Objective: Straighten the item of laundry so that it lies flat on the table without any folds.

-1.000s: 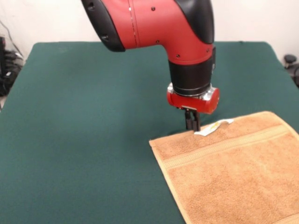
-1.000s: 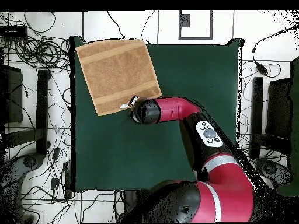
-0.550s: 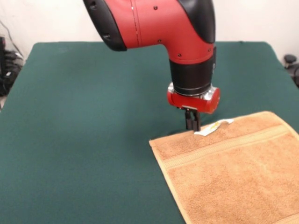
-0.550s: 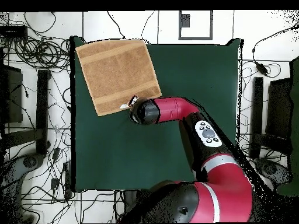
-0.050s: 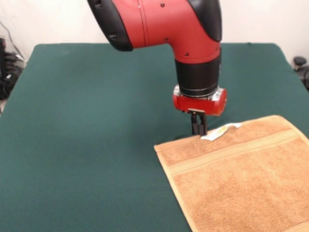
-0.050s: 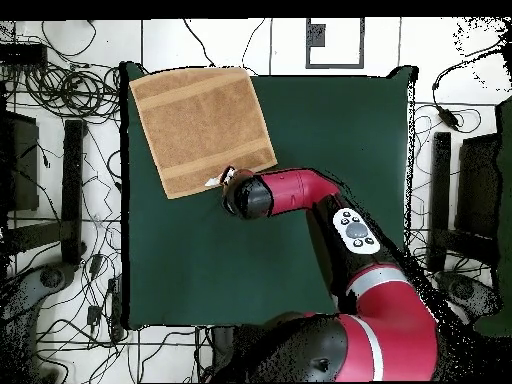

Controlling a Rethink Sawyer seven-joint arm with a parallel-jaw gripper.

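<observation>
Claw [image 5: 198,129] tips come down just at the towel's far hem in the front view, beside the white label [image 5: 220,131]. We see two dark fingers [image 5: 195,124] close together, but we cannot tell whether they pinch the hem or merely stand at it, nor whether they are shut or parted. Above them sits the red wrist block and the black collar of the arm [image 5: 164,24], which fills the top of the front view.

Our towel [image 5: 241,179] lies spread on the table [image 5: 87,145], with no fold that we can see; its woven band runs parallel to the hem by the claw. In the front view it runs off the picture's bottom and right edges. From overhead the towel [image 6: 202,127] sits in the table's upper left corner, turned slightly against the table's edges, one side along the table's top edge [image 6: 330,77]. The arm's end [image 6: 250,196] covers the claw from above and stands right at the towel's lower edge, next to the label [image 6: 222,177].

Around the table [image 6: 300,240] we see cables [image 6: 60,90] on a pale floor, dark stands at left and right.

Against the frame half a second before, the towel and label lie the same; the arm has shifted only a hair.
</observation>
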